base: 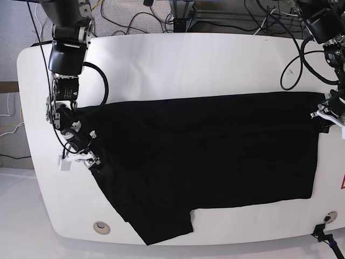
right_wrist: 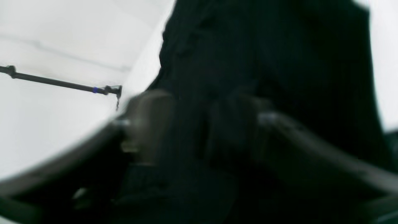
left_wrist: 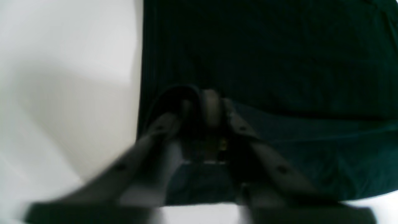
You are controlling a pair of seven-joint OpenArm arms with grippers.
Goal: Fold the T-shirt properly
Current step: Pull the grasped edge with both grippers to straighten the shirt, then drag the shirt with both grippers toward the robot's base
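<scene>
The black T-shirt [base: 205,151] lies spread flat across the white table, with one sleeve pointing toward the front edge. My left gripper [base: 325,112] is at the shirt's right edge. In the left wrist view its fingertips [left_wrist: 214,105] are nearly together, with a raised fold of the T-shirt [left_wrist: 264,56] bunched at them. My right gripper [base: 81,157] is at the shirt's left edge. In the blurred right wrist view its jaws stand apart over the T-shirt [right_wrist: 264,62], and dark cloth fills the gap of the right gripper [right_wrist: 196,124].
The white table [base: 178,65] has rounded corners and a round grommet [base: 100,227] near its front left. Cables [base: 215,16] run behind the far edge. A thin black rod [right_wrist: 62,83] with a blue band shows in the right wrist view.
</scene>
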